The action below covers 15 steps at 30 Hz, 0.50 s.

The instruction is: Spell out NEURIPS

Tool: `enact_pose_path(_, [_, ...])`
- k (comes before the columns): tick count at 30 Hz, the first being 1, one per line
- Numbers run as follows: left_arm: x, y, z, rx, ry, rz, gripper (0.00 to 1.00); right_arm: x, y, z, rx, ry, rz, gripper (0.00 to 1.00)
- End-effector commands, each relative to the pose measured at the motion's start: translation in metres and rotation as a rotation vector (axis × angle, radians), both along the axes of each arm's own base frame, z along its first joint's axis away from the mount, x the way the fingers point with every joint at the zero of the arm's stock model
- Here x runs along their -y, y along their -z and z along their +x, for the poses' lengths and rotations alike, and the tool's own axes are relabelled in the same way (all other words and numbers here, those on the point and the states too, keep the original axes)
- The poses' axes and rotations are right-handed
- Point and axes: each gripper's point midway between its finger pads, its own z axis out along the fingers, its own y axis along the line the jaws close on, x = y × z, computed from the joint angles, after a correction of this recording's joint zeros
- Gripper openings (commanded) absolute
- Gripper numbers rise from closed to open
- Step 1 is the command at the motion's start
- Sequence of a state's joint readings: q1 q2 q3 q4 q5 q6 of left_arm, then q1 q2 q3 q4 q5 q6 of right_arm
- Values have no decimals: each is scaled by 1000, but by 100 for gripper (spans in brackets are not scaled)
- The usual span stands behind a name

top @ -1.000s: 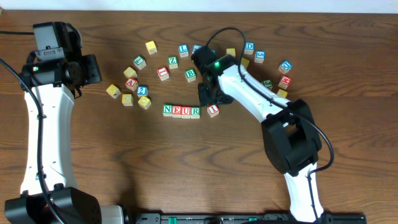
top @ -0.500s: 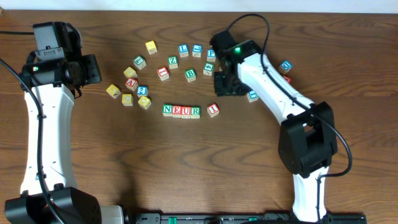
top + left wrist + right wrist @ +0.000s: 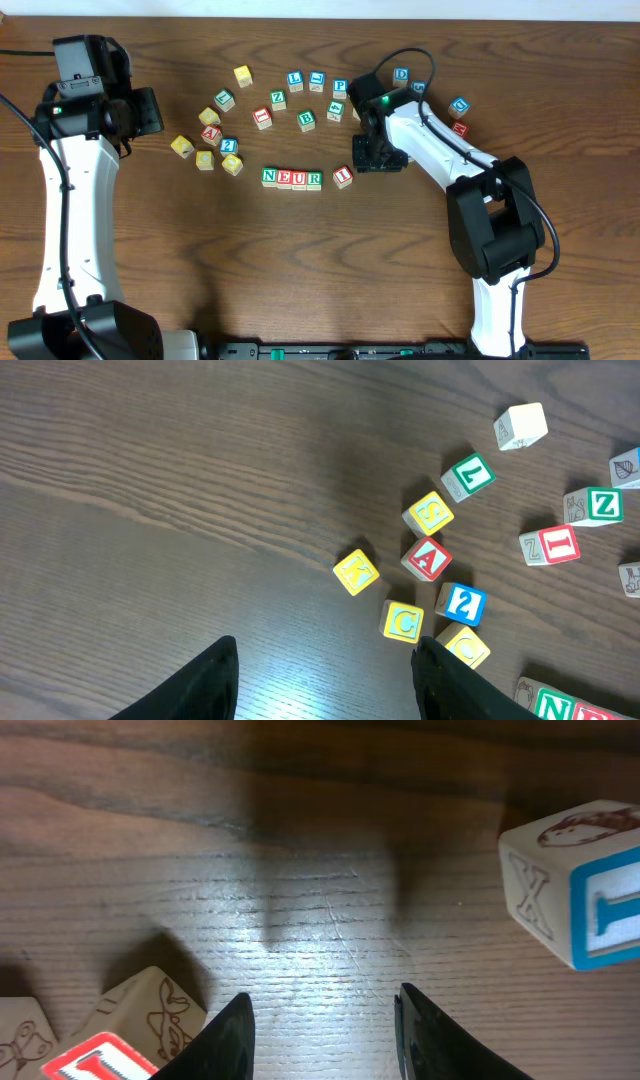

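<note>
Mid-table, NEUR row (image 3: pixel 292 179): unmoved; I cube (image 3: pixel 343 177) just right of it, tilted.
Right gripper (image 3: pixel 320 1020): shifted right of I, fingers apart, empty.
Left gripper (image 3: pixel 325 680): parted, empty, unchanged.
Hidden: far cubes (image 3: pixel 460 128) partly under right arm (image 3: pixel 430 145).

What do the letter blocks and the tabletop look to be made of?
Letter blocks: probably pale unfinished wood, matte; sides show stamped outline drawings, letter faces have coloured printed borders. Tabletop: dark wood or wood-look laminate, slight sheen; long grain lines and a glare patch, which of the two cannot be told.
</note>
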State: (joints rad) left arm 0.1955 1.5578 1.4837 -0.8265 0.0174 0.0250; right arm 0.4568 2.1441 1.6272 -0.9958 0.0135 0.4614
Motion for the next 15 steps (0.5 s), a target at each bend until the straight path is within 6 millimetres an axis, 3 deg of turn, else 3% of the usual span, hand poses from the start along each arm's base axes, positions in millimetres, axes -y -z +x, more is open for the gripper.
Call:
enact_pose_path(1, [-1,1,3,0,-5,-4,55,-7,-1,-3,1,-15,36,41])
enact_pose_path(15, [-1,1,3,0,-5,-4,55,-27,4,-16,0,-69,39,41])
